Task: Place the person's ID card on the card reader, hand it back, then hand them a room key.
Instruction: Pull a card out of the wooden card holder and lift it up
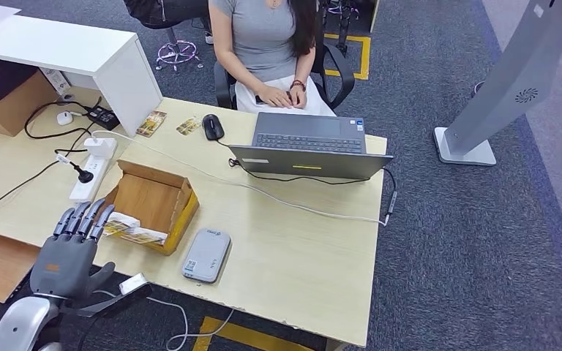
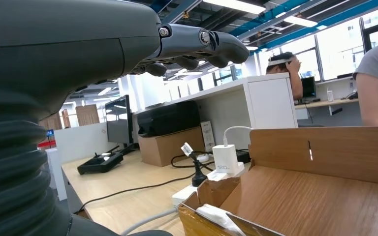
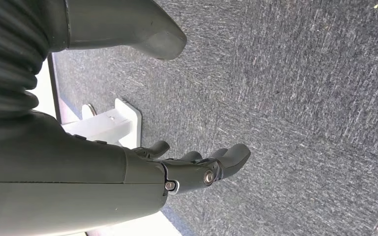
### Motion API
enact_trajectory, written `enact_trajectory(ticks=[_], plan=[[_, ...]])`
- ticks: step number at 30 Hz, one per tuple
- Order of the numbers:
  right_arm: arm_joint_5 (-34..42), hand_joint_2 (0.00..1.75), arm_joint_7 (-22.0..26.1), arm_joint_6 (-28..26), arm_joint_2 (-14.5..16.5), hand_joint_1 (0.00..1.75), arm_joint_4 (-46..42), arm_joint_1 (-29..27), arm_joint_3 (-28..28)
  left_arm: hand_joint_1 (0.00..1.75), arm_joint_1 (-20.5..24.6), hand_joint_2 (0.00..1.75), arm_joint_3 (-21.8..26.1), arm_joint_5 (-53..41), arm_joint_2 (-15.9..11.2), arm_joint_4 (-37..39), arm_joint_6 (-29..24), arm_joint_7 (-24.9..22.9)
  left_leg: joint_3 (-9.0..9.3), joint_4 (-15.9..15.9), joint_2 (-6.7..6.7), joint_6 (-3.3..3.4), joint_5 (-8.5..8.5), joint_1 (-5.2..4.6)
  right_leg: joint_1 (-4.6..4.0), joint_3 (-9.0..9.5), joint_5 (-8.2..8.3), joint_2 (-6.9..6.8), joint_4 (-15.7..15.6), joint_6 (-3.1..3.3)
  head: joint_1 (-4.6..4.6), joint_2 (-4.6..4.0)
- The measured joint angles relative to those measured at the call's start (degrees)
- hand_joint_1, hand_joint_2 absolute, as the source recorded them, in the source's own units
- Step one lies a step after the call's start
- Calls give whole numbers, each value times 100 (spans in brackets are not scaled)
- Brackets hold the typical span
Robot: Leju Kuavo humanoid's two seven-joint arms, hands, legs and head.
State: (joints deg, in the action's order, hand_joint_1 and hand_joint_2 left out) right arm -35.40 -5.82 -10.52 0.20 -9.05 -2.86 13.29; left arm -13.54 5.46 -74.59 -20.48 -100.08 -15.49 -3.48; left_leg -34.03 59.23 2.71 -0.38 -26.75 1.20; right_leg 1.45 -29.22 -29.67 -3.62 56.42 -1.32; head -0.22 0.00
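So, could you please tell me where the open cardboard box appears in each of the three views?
Head view: the cardboard box lies on the table left of centre, just beyond the left hand, with the card reader to its right.
Left wrist view: the box fills the lower right, its flap upright.
Right wrist view: not in it; carpet lies beyond the right hand.
Shared landmark: the white power strip beside the box.

1. You have bare desk [image 1: 293, 241] between the card reader [image 1: 206, 255] and the laptop [image 1: 309, 146].
2. The cardboard box [image 1: 154, 201] and white cable [image 1: 263, 191] lie below your left hand's [image 1: 69, 248] way forward.
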Motion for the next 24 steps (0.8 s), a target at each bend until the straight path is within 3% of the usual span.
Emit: enact_trajectory(ticks=[14, 24], plan=[[-8, 175, -19, 37, 0, 0, 0, 27, 0, 0, 272, 175, -15, -28, 117, 241, 164, -10, 0, 0, 0, 0, 0, 0, 0, -3, 0, 0, 0, 0, -1, 0], [-93, 175, -55, 76, 0, 0, 0, 50, 0, 0, 634, 175, -275, -21, 242, 530, 440, -186, 0, 1, 1, 0, 0, 0, 0, -2, 4, 1, 0, -1, 1, 0]])
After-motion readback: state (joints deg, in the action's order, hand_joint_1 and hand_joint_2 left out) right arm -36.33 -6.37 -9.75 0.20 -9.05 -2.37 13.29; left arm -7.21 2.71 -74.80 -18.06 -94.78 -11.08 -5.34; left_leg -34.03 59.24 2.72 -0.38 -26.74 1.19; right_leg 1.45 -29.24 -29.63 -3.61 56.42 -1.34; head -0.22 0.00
